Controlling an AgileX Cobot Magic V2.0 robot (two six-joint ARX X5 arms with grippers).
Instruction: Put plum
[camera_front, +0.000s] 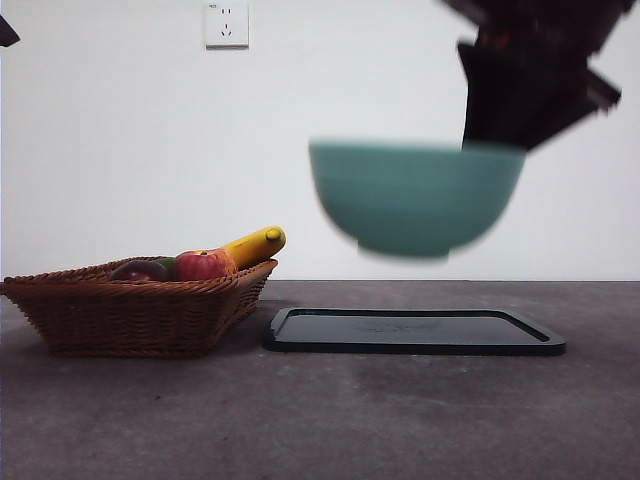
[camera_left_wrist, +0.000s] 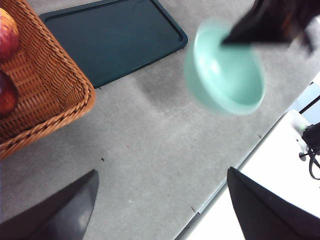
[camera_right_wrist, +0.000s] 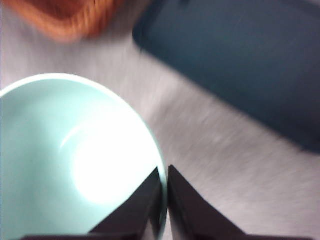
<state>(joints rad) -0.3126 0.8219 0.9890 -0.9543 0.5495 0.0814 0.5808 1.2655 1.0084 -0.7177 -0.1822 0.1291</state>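
One bowl (camera_front: 415, 198) aloft | right fingers (camera_right_wrist: 164, 200) pinch rim | bare table seemingly below

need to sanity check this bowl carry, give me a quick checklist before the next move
1. Grip on bowl: the right gripper pinches the rim of the teal bowl, one jaw inside, one outside: ok.
2. Bowl clear of table: held in the air in front of the black tray: ok.
3. Bowl empty: nothing inside: ok.
4. Tray free for landing: nothing on it: ok.
5. Plum in place: lying in the wicker basket beside the apple: ok.
6. Left gripper: open, above bare table, away from the bowl: ok.
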